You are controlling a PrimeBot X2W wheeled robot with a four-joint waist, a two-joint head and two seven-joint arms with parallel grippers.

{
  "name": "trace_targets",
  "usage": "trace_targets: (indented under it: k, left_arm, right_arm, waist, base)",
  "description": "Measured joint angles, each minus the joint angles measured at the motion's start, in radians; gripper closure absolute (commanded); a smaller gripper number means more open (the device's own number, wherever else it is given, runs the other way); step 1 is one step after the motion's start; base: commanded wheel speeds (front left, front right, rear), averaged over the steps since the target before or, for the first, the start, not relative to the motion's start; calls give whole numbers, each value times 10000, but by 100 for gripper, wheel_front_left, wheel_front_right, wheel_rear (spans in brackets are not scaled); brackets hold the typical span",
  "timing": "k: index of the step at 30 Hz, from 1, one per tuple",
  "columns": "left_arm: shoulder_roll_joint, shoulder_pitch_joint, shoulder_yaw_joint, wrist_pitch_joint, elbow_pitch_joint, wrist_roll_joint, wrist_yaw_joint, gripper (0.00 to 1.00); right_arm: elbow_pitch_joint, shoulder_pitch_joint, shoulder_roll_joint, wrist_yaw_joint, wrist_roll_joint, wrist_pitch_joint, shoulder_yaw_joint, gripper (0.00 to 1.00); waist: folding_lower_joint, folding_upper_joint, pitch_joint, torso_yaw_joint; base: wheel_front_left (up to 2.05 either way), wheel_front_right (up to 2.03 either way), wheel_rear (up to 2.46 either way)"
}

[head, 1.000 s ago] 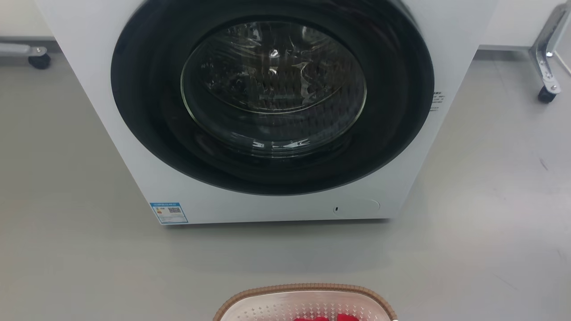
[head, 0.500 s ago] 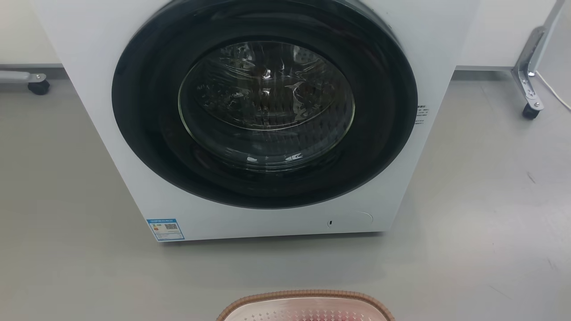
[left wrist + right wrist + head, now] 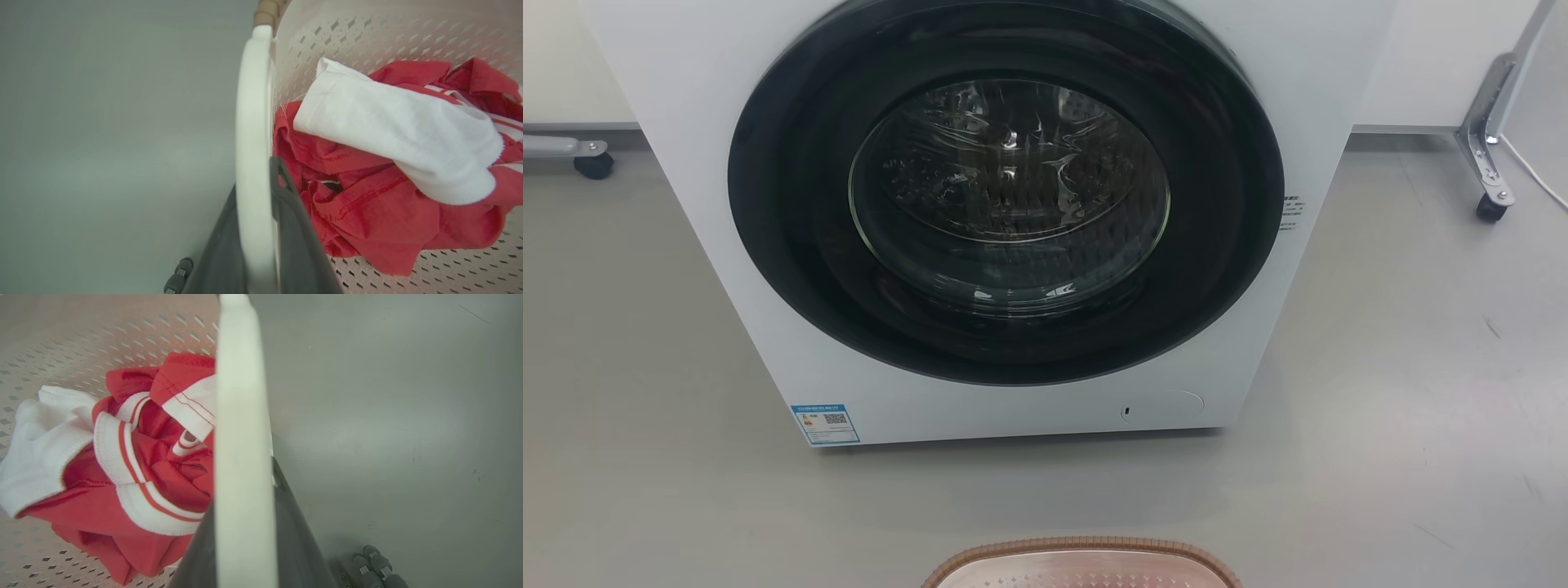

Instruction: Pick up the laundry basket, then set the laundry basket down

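Note:
The laundry basket shows its brown woven rim at the bottom edge of the head view, in front of the washing machine. In the left wrist view my left gripper is shut on the basket's white loop handle, beside the perforated wall. In the right wrist view my right gripper is shut on the other white handle. Red clothes and a white cloth lie inside. Whether the basket touches the floor I cannot tell.
A white front-loading washing machine with its dark round door closed stands straight ahead on the grey floor. Castered frame legs stand at the far right and far left. A white cable runs at the right.
The whole head picture has shifted, so the camera has moved. The basket rim now sits lower at the bottom edge and the red clothes have slipped out of that view.

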Motion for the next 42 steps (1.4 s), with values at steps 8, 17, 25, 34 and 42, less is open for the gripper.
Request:
trace_targets:
  k: [8, 17, 25, 34, 42]
  left_arm:
    - [0, 0, -25, -6, 31, -56, 0, 100]
    - [0, 0, -65, -10, 29, -69, 0, 100]
    - [2, 0, -105, -25, 25, -84, 2, 100]
    - [19, -1, -199, -71, 13, -142, 12, 100]
    - [25, -3, -247, -96, 10, -144, 15, 100]
  right_arm:
    - [50, -27, 4, 0, 272, -79, 221, 100]
    - [115, -47, 4, 0, 500, -167, 453, 100]
    - [192, -138, 4, 0, 679, -228, 654, 100]
    - [236, -221, 2, 0, 928, -316, 874, 100]
    - [263, -232, 0, 0, 1070, -408, 1057, 100]
  waist:
    - [0, 0, -5, 1]
    - [0, 0, 29, -6]
    - [0, 0, 72, -11]
    - [0, 0, 138, -30]
    - [0, 0, 215, -38]
  base:
    - [0, 0, 0]
    - [0, 0, 0]
    - [0, 0, 0]
    - [0, 0, 0]
    - [0, 0, 0]
